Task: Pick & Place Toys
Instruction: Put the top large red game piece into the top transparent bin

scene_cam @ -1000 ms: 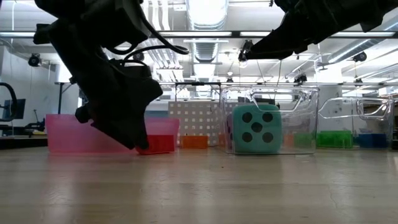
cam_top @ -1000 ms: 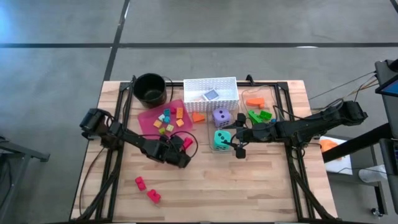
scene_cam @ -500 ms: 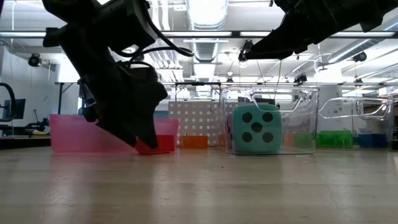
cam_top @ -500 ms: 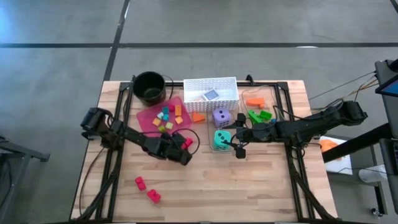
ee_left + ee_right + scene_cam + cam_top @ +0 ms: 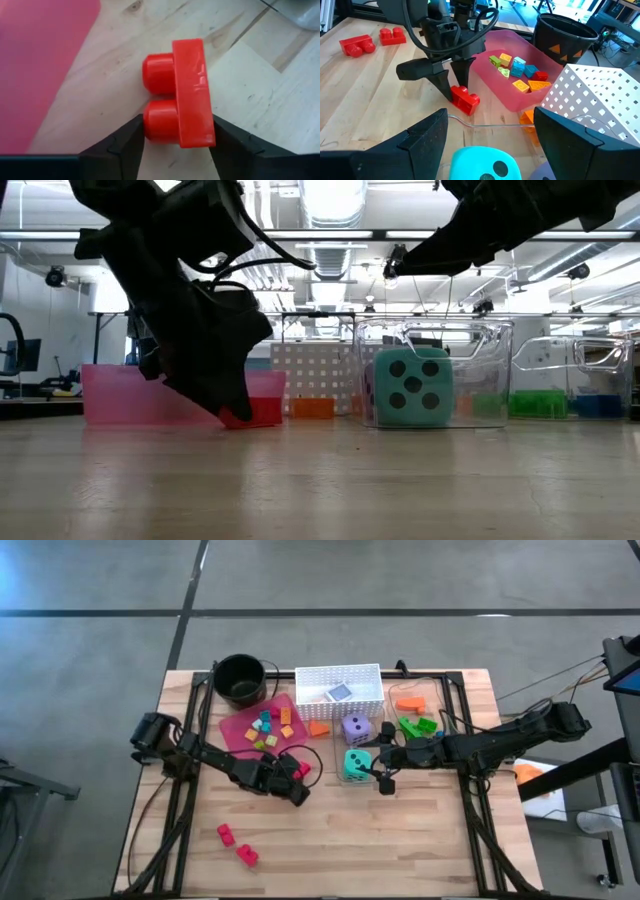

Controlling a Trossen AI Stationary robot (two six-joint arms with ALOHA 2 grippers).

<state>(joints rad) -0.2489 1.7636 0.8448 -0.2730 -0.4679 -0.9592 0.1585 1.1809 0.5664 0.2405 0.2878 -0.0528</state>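
My left gripper (image 5: 297,783) is shut on a red two-stud brick (image 5: 300,769) just off the near right corner of the pink tray (image 5: 235,730); the brick also shows in the left wrist view (image 5: 187,95) and the right wrist view (image 5: 465,99). My right gripper (image 5: 386,770) hangs open and empty beside the teal die (image 5: 356,764), which sits with the purple die (image 5: 356,727) in a clear box. Several small bricks lie in the pink tray. Two more red bricks (image 5: 226,833) (image 5: 247,855) lie on the table near its front. My left gripper pinches the red brick between its two fingers, one finger on the end of a stud (image 5: 150,127), the other on the brick's flat underside (image 5: 207,131). The fingers slant down from the table's left. The brick lies on its side at table level, studs sideways; I cannot tell whether it touches the wood.
A black round pot (image 5: 241,681) and a white perforated basket (image 5: 340,686) stand at the back. An orange brick (image 5: 318,727) lies between tray and dice. A clear box at the right holds orange (image 5: 408,703) and green (image 5: 418,725) bricks. Bare wood lies along the near half.
My left gripper has gone a little toward the table's right edge, with the red brick, which it already held, beside the pink tray. My right arm has kept still.
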